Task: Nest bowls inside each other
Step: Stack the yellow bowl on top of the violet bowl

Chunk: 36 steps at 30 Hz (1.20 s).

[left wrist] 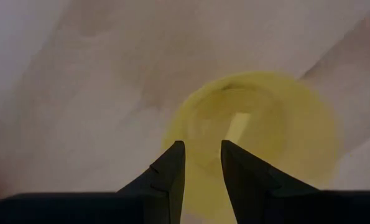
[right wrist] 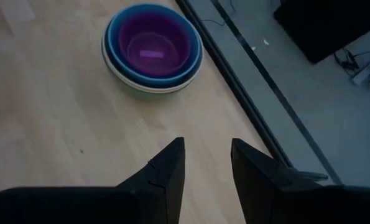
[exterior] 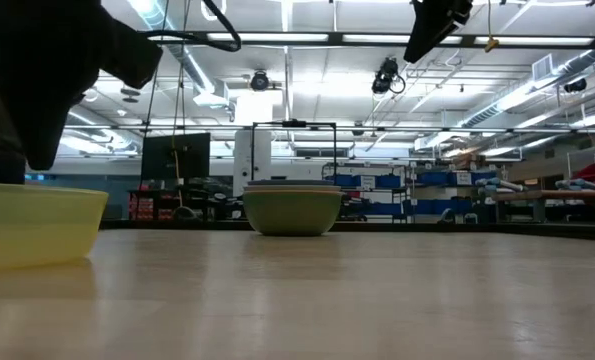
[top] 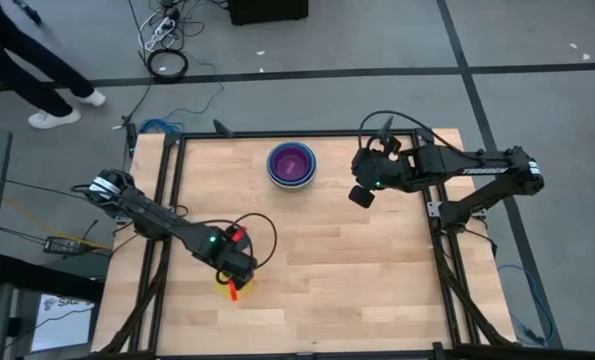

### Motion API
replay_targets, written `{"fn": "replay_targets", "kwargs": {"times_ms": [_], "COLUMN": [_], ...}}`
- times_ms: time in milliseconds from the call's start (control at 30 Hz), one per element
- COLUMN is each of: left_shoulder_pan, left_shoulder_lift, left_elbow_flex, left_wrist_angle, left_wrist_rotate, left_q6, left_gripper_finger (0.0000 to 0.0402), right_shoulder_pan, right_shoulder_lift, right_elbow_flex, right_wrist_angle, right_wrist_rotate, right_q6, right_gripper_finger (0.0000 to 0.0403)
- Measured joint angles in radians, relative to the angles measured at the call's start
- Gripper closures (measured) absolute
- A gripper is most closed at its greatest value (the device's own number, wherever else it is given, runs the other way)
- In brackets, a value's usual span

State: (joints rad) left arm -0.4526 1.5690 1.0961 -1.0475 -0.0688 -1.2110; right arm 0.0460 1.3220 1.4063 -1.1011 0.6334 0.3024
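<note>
- Although most of the round plastic bowls are already gathered into a nested stack [top: 292,165] at the upper middle of the high view, purple innermost inside blue and pale rims, one small yellow plastic bowl [top: 227,285] sits apart at the lower left of the wooden bench [top: 357,280];
- the left gripper [top: 234,281] hangs directly over that yellow bowl, its fingers [left wrist: 169,177] spread with a narrow gap and pinching nothing; in the left wrist view the bowl's hollow lies just beyond the tips;
- the right gripper [top: 362,195] hovers beside the stack, at its right in the high view, fingers [right wrist: 169,168] apart and empty;
- judging by looks, the yellow bowl is light, stiff and thin-walled, with a smooth, likely slippery surface; it may skid or tip if nudged from the side;
- the rim seems the sensible hold, one finger inside the wall and one outside, since the fingers look too narrowly spread to span the whole bowl.
</note>
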Motion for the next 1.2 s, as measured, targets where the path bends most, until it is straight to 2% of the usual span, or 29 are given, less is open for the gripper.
{"fn": "replay_targets", "kwargs": {"times_ms": [333, 933, 1200], "left_shoulder_pan": [0.0, 0.0, 0.0], "left_shoulder_lift": [0.009, 0.009, 0.009], "left_elbow_flex": [0.0, -0.003, -0.097], "left_wrist_angle": [-0.067, -0.044, 0.062], "left_wrist_rotate": [-0.032, -0.01, 0.035], "left_q6": [0.025, 0.028, 0.025], "left_gripper_finger": [0.0289, 0.0289, 0.0289], "right_shoulder_pan": [0.0, 0.0, 0.0], "right_shoulder_lift": [0.0, 0.0, 0.0], "right_elbow_flex": [0.0, 0.0, 0.0], "right_wrist_angle": [0.004, 0.007, 0.007], "right_wrist_rotate": [0.0, 0.0, 0.0], "right_q6": [-0.009, -0.01, -0.01], "right_gripper_finger": [0.0285, 0.0284, 0.0284]}}
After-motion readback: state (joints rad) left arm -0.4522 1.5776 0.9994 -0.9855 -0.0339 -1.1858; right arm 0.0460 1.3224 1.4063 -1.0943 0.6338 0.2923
